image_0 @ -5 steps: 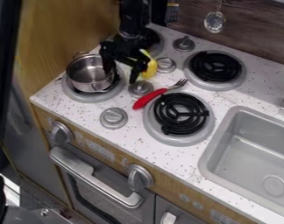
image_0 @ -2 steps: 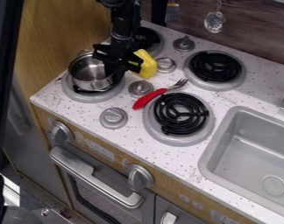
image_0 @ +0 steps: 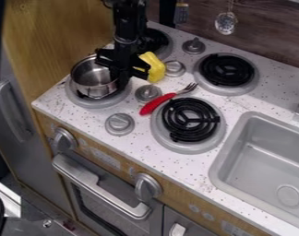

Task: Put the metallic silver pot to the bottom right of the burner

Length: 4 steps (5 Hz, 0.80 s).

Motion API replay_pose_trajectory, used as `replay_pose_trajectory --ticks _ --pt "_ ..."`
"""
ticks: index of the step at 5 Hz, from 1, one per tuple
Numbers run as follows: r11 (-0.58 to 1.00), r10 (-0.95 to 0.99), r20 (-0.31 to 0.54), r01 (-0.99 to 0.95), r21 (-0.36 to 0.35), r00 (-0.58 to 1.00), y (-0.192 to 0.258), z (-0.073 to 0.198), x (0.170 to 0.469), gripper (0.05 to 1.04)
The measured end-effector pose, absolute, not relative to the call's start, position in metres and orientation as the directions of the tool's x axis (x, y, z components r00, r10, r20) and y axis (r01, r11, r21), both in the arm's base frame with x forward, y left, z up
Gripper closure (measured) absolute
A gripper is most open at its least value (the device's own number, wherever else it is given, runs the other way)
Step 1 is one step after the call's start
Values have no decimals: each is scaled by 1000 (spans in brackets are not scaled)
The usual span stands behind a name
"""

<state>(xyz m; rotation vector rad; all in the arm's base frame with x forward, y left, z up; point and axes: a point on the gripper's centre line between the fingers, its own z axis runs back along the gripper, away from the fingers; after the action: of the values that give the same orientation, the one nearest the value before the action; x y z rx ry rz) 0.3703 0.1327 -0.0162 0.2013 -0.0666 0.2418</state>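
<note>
Handle (image_0: 99,186) of the oven runs below the tabletop (image_0: 176,161), toward seven o'clock. A sink (image_0: 228,154) is at four o'clock. Nearer the middle is a coil burner (image_0: 204,120), with a red-handled fork (image_0: 157,104) at its ten to twelve o'clock. The silver pot (image_0: 92,80) sits at ten o'clock, on the near left burner (image_0: 99,103). The black gripper (image_0: 123,77) hangs at its three o'clock rim, the pot on the jaws' nine o'clock side; they are pinching the rim. A yellow thing (image_0: 154,69) is at the gripper's two o'clock.
</note>
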Motion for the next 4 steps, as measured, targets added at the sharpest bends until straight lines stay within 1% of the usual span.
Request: replay_pose_trajectory --ticks 1,2,3,4 --pt "967 163 133 -185 174 978 81 6 356 1008" --pt "977 101 114 -120 174 988 40 -2 338 1008" --pt "985 4 129 -26 171 992 -14 -4 340 1008" --pt "983 -63 77 49 176 995 -44 -30 339 1008"
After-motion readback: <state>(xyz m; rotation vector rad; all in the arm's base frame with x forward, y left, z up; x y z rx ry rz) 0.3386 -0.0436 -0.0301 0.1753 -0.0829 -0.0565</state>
